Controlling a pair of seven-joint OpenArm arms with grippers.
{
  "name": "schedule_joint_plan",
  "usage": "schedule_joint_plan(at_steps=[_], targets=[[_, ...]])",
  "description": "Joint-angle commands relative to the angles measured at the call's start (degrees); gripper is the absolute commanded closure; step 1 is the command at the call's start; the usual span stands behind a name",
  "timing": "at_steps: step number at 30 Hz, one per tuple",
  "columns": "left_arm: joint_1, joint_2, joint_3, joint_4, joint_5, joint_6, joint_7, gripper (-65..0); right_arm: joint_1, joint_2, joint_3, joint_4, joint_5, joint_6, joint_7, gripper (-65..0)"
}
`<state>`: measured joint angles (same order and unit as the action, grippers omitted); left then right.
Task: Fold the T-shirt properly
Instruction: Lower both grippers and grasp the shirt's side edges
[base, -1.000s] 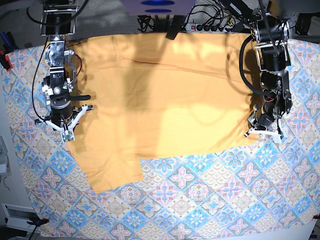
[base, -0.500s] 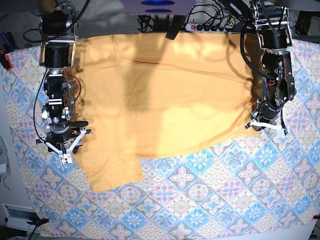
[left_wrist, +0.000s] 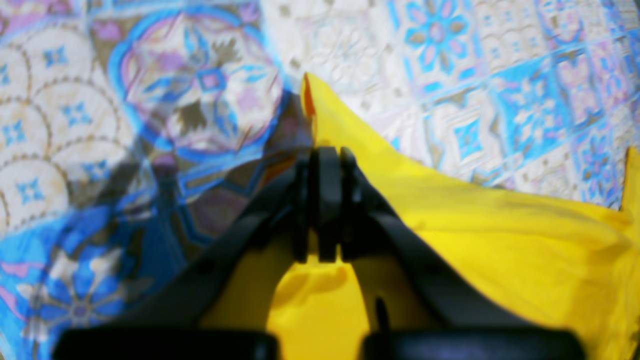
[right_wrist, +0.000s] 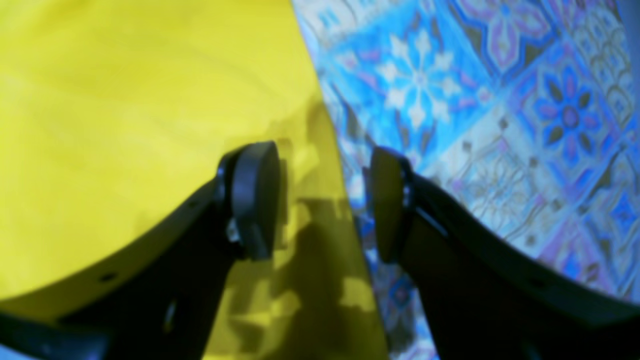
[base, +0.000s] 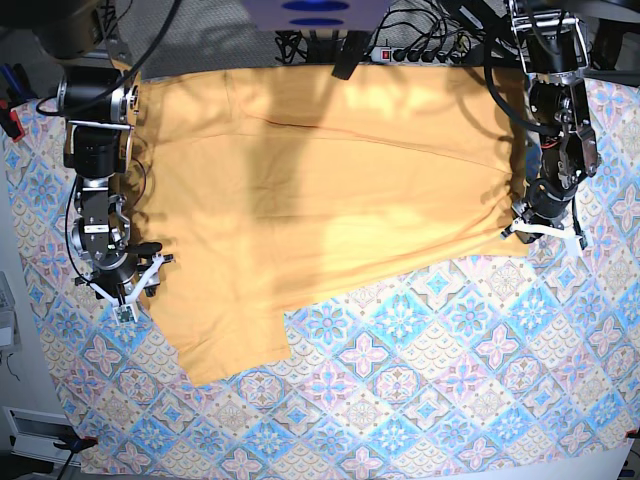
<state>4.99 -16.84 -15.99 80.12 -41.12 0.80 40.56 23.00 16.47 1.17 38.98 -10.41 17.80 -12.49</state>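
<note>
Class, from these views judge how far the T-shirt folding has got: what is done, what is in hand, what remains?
Done: the T-shirt is spread on the tablecloth. In hand: the left gripper is shut on a pinch of its edge, while the right gripper stands open over the opposite edge, holding nothing. Left: no tidy fold shows; one sleeve sticks out.
</note>
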Motion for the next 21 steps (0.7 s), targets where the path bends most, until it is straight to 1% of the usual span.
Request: schedule_joint_plan(at_steps=[1,3,5,9,12,18,19,20,21], targets=[[-0.38,-0.96,-0.41,1.86,-0.41,-0.31,-1.21,0.0,1.65,1.42,0.11,-0.34,0.09,-0.35,2.07,-28.5],[-0.03,-0.96,-0.41,2.65,-0.41,-0.31,-1.21,0.0,2.36,1.6,0.11,-2.45,0.09,-0.35,3.3,-28.5],[0.06,-0.87,-0.41,3.62,-0.41,-0.31,-1.21,0.0,2.45,2.56,0.11,-4.92,0.09,-0.35,4.97,-28.5],[1.2,-0.79,-0.41,6.7,-0.41,-0.31,-1.21,0.0,2.45,2.74,0.11,-6.5,0.09,-0.35,7.44,-28.5],[1.99,-0.79,-0.41,7.84,-0.41,-0.31,-1.21,0.0,2.45,3.79,0.11,-6.59,0.09,-0.35,7.61,-28.5],[2.17,-0.7,-0.41,8.1,-0.41,-0.31,-1.21,0.0,2.45,3.79,0.11,-6.67,0.09,0.0,7.35,-28.5],[2.17,-0.61,-0.41,8.1,-0.41,-0.31,-1.21,0.0,2.36,3.79,0.11,-6.76,0.09,0.53,7.35,-28.1],[2.17,-0.61,-0.41,8.1,-0.41,-0.31,-1.21,0.0,2.27,3.79,0.11,-7.29,0.09,2.2,7.35,-26.7],[2.17,-0.61,-0.41,8.1,-0.41,-0.31,-1.21,0.0,2.27,3.79,0.11,-8.34,0.09,4.66,7.35,-23.7]])
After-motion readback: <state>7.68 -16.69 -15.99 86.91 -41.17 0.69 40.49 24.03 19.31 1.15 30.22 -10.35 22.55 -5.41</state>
